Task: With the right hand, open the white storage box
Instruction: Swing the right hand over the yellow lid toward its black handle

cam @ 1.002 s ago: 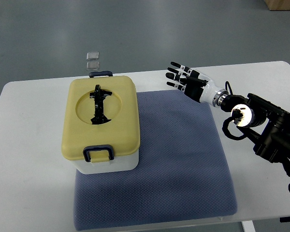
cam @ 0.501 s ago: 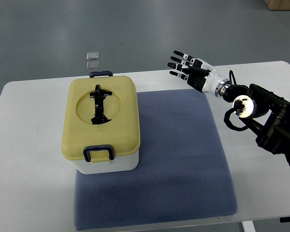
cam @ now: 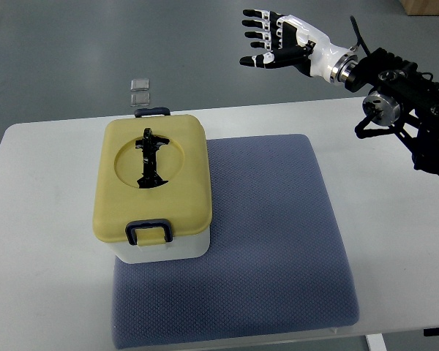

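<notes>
One right hand [cam: 276,40] hangs above the table's far edge, fingers spread and holding nothing; the white storage box [cam: 155,189], its yellow lid shut, sits on the blue mat's [cam: 263,248] left side, well apart.

White storage box [cam: 155,197] — yellow lid shut, black handle folded flat — sits upright on the mat's left edge.
</notes>
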